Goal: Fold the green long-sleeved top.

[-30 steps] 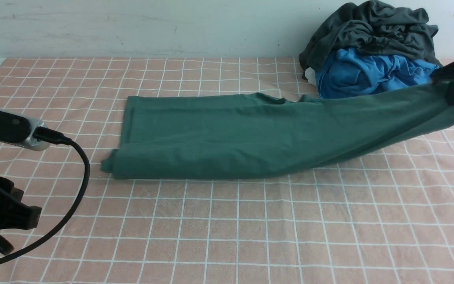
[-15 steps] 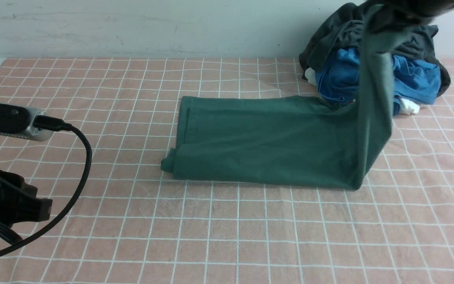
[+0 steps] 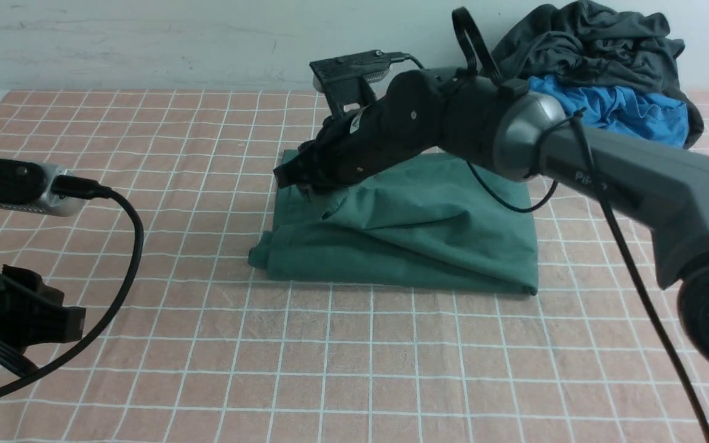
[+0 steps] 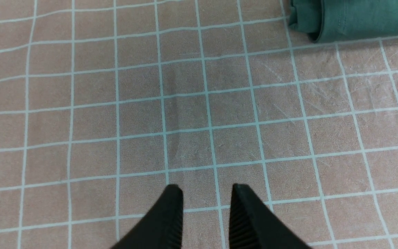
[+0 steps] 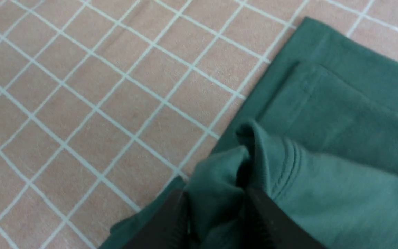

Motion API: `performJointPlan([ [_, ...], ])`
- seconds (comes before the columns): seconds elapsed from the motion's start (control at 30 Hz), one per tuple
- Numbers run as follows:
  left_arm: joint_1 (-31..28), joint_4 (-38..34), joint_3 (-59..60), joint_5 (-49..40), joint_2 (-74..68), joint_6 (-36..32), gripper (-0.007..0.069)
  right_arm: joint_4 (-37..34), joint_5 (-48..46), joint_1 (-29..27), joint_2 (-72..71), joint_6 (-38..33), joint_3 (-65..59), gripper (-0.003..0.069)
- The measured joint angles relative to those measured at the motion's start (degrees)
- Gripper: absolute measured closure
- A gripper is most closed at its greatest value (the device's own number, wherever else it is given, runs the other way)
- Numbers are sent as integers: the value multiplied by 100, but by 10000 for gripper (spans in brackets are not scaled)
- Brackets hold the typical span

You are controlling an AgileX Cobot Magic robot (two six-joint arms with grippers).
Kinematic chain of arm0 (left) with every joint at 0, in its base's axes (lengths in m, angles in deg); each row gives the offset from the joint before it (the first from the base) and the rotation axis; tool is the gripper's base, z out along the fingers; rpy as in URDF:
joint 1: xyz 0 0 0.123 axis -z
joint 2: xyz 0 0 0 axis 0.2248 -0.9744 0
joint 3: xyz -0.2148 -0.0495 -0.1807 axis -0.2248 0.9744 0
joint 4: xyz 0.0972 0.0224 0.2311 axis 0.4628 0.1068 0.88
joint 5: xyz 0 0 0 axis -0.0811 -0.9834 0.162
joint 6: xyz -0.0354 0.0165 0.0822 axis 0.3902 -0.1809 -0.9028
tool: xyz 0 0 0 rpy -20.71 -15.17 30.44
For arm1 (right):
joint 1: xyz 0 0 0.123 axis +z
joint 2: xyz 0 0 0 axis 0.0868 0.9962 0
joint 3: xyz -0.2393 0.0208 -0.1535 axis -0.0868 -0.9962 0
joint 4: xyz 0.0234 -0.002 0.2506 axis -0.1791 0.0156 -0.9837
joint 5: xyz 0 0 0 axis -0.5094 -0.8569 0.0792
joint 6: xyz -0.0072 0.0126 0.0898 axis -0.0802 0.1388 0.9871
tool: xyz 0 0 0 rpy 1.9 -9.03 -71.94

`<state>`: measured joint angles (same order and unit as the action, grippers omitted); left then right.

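**Green top doubled over at mid-desk, right arm letting go of its edge**

The green long-sleeved top lies around the middle of the desk, on the pink cloth with white grid lines. It sits as a thick, roughly rectangular bundle, with an upper layer rumpled and draped across the lower one. The right arm reaches across from the robot's right side, low over the garment. Its right pincer is at the bundle's far left corner, opening to let go of a gathered fold of the green fabric. In the wrist view the cloth bunches up between the two dark fingers, just above a flat hemmed edge. The left pincer hangs above bare checked cloth with its fingers parted and nothing between them, the top's near left corner some way off. At the desk's far right corner, near the wall, a dark grey garment is heaped over a blue garment.
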<state>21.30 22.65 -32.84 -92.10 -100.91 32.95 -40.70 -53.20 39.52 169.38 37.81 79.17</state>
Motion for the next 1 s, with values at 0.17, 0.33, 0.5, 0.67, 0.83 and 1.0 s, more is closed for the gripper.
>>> performJointPlan([
  [0.17, 0, 6, -5, -113, 160, 10, 439, 409, 172, 13, -189, -186, 0, 265],
  [0.33, 0, 228, 19, 293, 1080, -113, 439, 1275, -131, -27, -544, -160, 0, 312],
  [0.5, 0, 452, 460, 1263, 1986, -139, 439, 1616, -1038, -59, -452, 394, 6, 532],
  [0.67, 0, 482, 1014, 1976, 2281, -139, 439, 927, -908, 60, 241, 705, 6, 661],
  [0.83, 0, 482, 1169, 2203, 2294, -143, 439, -38, 502, 440, 724, 115, 1, 670],
  [1.0, 0, 482, 1203, 2191, 2294, -143, 439, -266, 1655, 659, 671, -667, 1, 671],
])
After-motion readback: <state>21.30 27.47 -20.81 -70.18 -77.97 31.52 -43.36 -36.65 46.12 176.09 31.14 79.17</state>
